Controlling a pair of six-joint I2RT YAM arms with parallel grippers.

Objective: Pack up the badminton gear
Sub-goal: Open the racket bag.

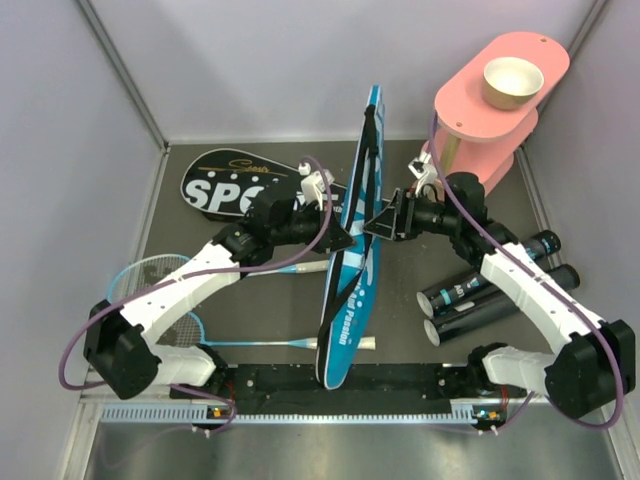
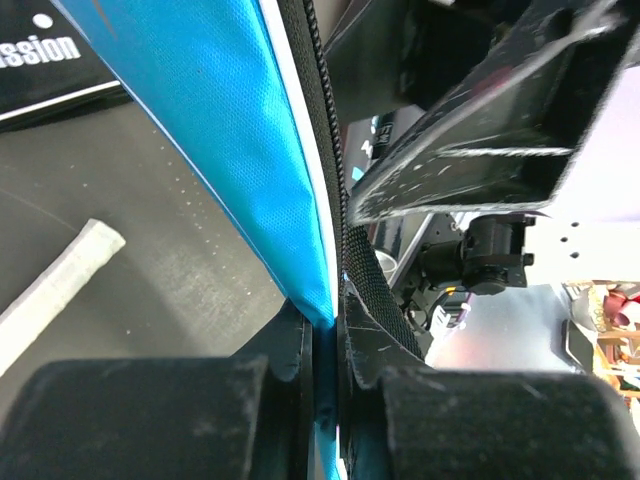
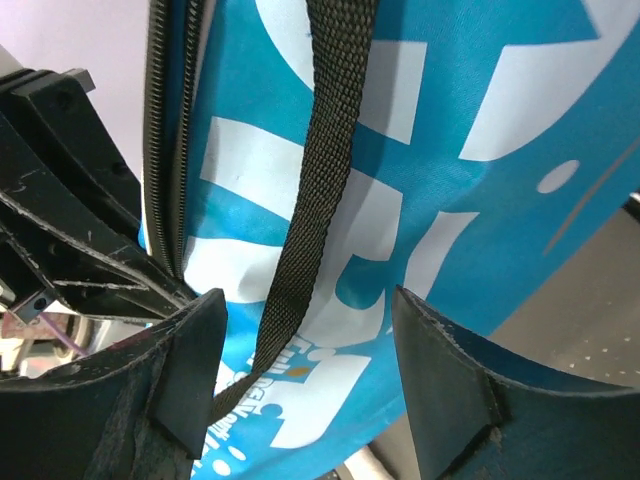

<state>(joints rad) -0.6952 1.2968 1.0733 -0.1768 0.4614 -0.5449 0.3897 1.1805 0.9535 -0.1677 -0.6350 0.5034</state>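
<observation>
Two hands on job. Left hand [image 2: 325, 375] clenched on blue bag [image 1: 352, 285] zip edge; right hand [image 3: 305, 330] released, fingers astride the strap [image 3: 320, 150]. Bag stands on edge, mid-tabletop [image 1: 260, 305], between both hands. Judged light, floppy, slick fabric: hold by seam or strap, not the panel.

Bright, even light, soft shadows (wrist views blurry up close)

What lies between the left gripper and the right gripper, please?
The blue racket bag, standing on edge; the top view shows it there, with the left gripper shut on its edge and the right gripper open.
</observation>
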